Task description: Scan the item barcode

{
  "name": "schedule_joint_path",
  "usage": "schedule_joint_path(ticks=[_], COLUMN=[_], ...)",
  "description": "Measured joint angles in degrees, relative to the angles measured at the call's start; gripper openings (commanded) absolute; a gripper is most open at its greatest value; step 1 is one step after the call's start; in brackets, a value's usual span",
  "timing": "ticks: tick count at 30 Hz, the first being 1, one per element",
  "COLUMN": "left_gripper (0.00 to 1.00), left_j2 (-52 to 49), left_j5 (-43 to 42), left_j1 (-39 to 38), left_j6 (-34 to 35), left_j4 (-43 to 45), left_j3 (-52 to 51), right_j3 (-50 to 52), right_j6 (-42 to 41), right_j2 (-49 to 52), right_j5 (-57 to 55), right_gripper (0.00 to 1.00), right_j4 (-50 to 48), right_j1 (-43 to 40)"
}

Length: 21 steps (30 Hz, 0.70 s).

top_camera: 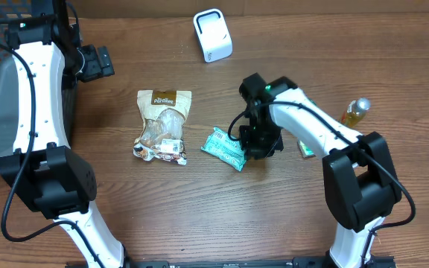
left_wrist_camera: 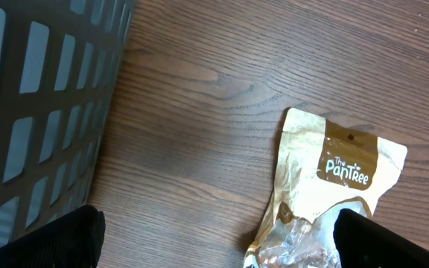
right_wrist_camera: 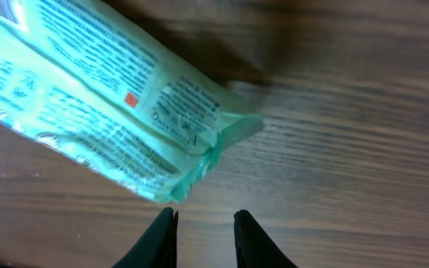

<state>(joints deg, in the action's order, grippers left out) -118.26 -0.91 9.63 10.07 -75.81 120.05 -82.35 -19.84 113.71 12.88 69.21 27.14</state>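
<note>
Green packet: the green packet (top_camera: 224, 148) is dropping onto the worktop (top_camera: 199, 216), right of the snack bag (top_camera: 162, 125) and well apart from the white scanner (top_camera: 213, 35).
Right claw: the right claw (right_wrist_camera: 203, 238) is low over the packet's right end, fingers narrowly parted with only bare wood between them, gripping nothing.
Packet against claw: the packet's crimped end sits just beyond the fingertips (right_wrist_camera: 162, 238), not between them.
Left claw: the left claw (left_wrist_camera: 218, 242) is spread wide and empty, between the basket (left_wrist_camera: 43, 112) and the snack bag.
</note>
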Motion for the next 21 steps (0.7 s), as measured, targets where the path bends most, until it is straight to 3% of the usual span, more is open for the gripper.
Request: schedule_joint_path(ticks=[10,21], left_gripper=[1.00,1.00], left_j2=[0.0,0.0], left_j5=[0.0,0.0], left_j1=[0.0,0.0], left_j6=[0.0,0.0], left_j4=[0.0,0.0], left_j3=[0.0,0.0], right_j3=[4.3,4.4], right_j6=[-8.0,-6.2], right_j2=[0.0,0.0], right_j5=[2.2,3.4], right_gripper=[0.26,0.25], right_j4=[-5.8,-13.6], right_j1=[0.2,0.3])
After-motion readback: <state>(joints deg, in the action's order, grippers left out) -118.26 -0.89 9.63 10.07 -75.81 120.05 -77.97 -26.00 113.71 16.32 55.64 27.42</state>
